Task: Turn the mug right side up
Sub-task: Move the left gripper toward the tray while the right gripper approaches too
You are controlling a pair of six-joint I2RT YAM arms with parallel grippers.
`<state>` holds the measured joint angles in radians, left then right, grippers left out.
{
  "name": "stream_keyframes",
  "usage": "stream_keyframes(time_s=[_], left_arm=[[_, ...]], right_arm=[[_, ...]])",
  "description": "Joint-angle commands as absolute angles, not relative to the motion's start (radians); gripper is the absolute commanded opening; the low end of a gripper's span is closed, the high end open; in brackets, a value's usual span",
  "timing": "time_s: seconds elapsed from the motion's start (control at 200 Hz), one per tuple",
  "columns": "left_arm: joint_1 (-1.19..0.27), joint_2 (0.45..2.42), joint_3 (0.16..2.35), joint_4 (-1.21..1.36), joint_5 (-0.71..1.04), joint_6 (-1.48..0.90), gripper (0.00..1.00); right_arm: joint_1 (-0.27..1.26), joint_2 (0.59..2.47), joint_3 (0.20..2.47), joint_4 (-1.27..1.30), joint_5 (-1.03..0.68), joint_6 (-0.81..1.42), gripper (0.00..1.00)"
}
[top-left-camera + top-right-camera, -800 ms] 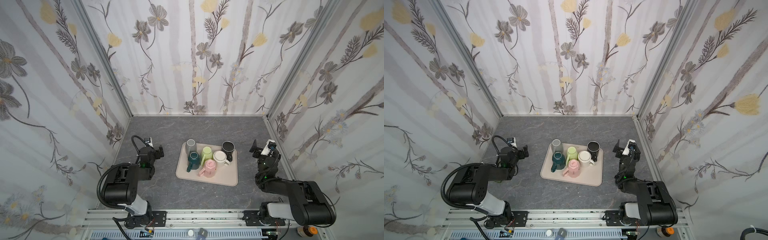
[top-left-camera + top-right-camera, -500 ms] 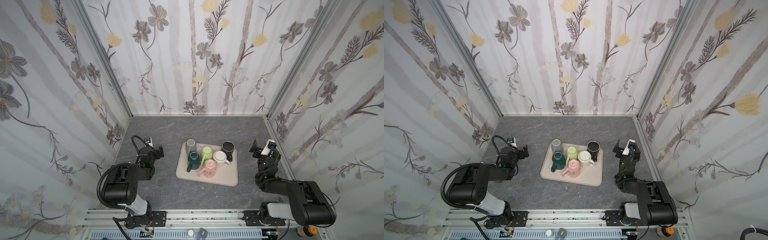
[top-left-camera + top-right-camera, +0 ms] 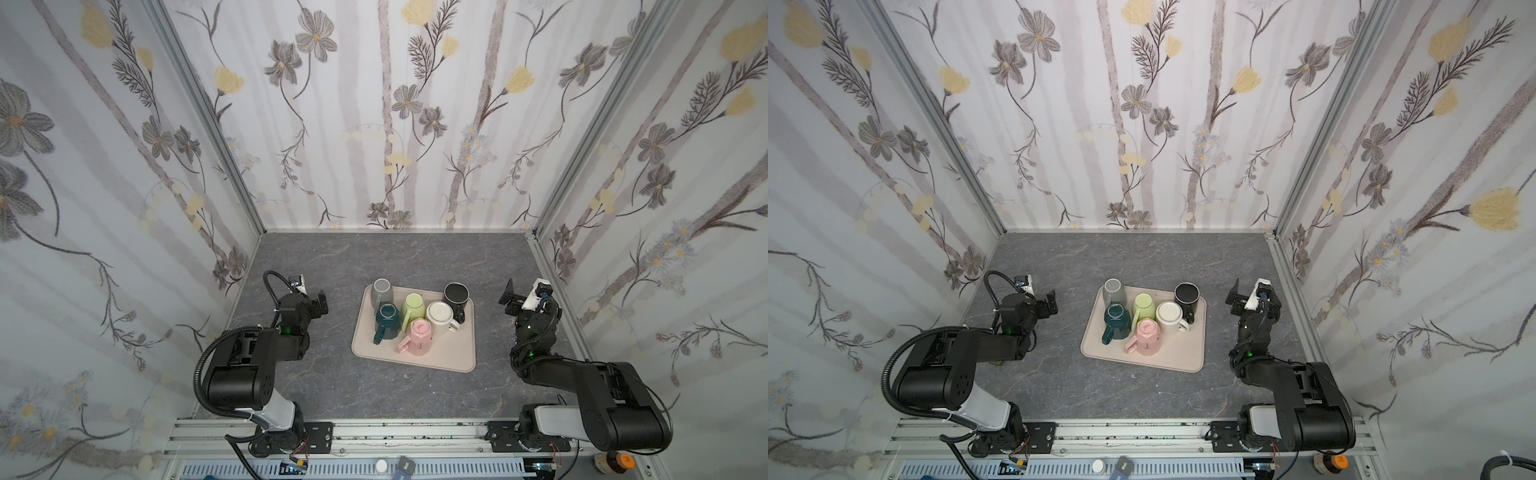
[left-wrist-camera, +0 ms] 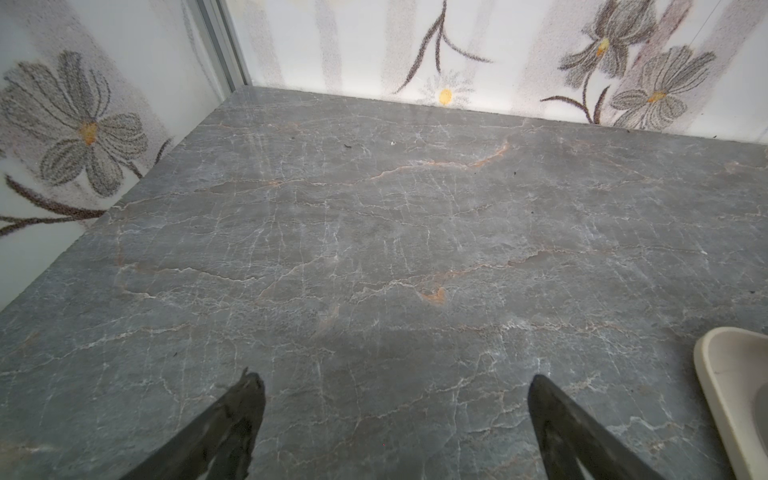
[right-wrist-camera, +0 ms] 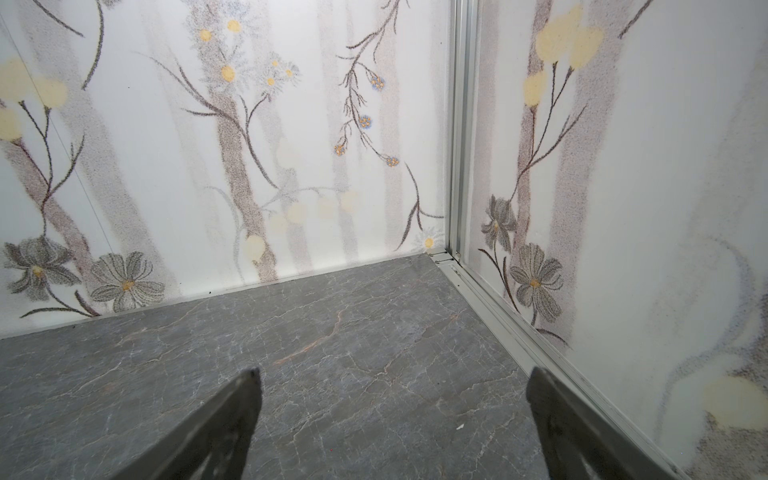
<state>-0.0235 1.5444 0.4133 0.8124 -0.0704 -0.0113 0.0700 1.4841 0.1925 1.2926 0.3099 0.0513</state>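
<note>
While no mug is being touched yet, the pink mug (image 3: pixel 417 336) is sitting base-up near the middle of the tray's (image 3: pixel 451 353) near edge, its handle pointing toward the near left corner, and it is looking like the plainest candidate for turning. The green mug (image 3: pixel 412 305) just behind it and the grey mug (image 3: pixel 382 291) in the far left corner are also appearing to show their bases, so I cannot tell which one is meant. The teal mug (image 3: pixel 388 318) is standing base-up and the black mug (image 3: pixel 456 293) in the far right corner mouth-up, while the white mug (image 3: pixel 440 316) beside the black one is too unclear to call. All six are crowding together on the tray, and the tray is lying in the middle of the tabletop (image 3: pixel 374 257). The left gripper (image 4: pixel 395 380) is hovering over bare tabletop off the tray's left edge, jaws spread wide and holding nothing. The right gripper (image 5: pixel 392 378) is waiting near the tabletop's right edge, likewise wide open and empty. Nothing is differing from a moment earlier: both arms are staying parked and every mug is keeping its place. By my judgement the task is standing at its very start, with reach, grasp and flip all lying ahead, and the tight packing is likely making a clean grasp awkward.
</note>
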Motion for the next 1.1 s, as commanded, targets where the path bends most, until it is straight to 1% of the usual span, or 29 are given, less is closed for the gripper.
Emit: stream_keyframes(time_s=[0.0, 0.04, 0.09, 0.185, 0.275, 0.38, 0.505, 0.55, 0.6, 0.699, 0.799, 0.904, 1.094], left_arm=[[-0.060, 1.454, 0.522, 0.579, -0.222, -0.018, 1.00], [-0.067, 1.422, 0.578, 0.443, -0.242, -0.042, 1.00], [-0.072, 1.401, 0.593, 0.394, -0.214, -0.053, 1.00], [-0.120, 1.379, 0.621, 0.290, -0.334, -0.135, 1.00], [-0.242, 1.363, 0.681, 0.151, -0.569, -0.125, 1.00], [-0.309, 1.342, 0.777, -0.034, -0.602, -0.194, 1.00], [-0.388, 1.300, 0.844, -0.186, -0.550, -0.273, 1.00], [-0.409, 1.278, 0.857, -0.227, -0.501, -0.307, 1.00], [-0.439, 1.264, 0.857, -0.254, -0.441, -0.331, 1.00], [-0.514, 1.186, 0.837, -0.298, -0.385, -0.377, 1.00], [-0.569, 1.129, 0.798, -0.319, -0.326, -0.419, 1.00], [-0.580, 1.080, 0.746, -0.336, -0.230, -0.446, 1.00], [-0.607, 1.008, 0.694, -0.396, -0.216, -0.467, 1.00]], right_arm=[[0.108, 1.427, 0.211, 1.242, 0.381, 0.013, 1.00], [0.128, 1.343, 0.260, 1.071, 0.479, 0.035, 1.00], [0.119, 1.239, 0.331, 0.839, 0.467, 0.117, 1.00], [0.116, 1.120, 0.353, 0.755, 0.409, 0.158, 1.00], [0.116, 1.048, 0.419, 0.575, 0.389, 0.225, 1.00], [0.115, 1.004, 0.488, 0.380, 0.299, 0.267, 1.00], [0.117, 0.958, 0.519, 0.211, 0.203, 0.328, 1.00], [0.115, 0.939, 0.525, 0.158, 0.162, 0.346, 1.00], [0.116, 0.918, 0.522, 0.114, 0.107, 0.362, 1.00], [0.117, 0.879, 0.521, 0.024, 0.027, 0.381, 1.00], [0.119, 0.853, 0.524, -0.056, 0.005, 0.382, 1.00], [0.119, 0.844, 0.524, -0.120, -0.017, 0.359, 1.00], [0.123, 0.841, 0.497, -0.145, -0.049, 0.386, 1.00]])
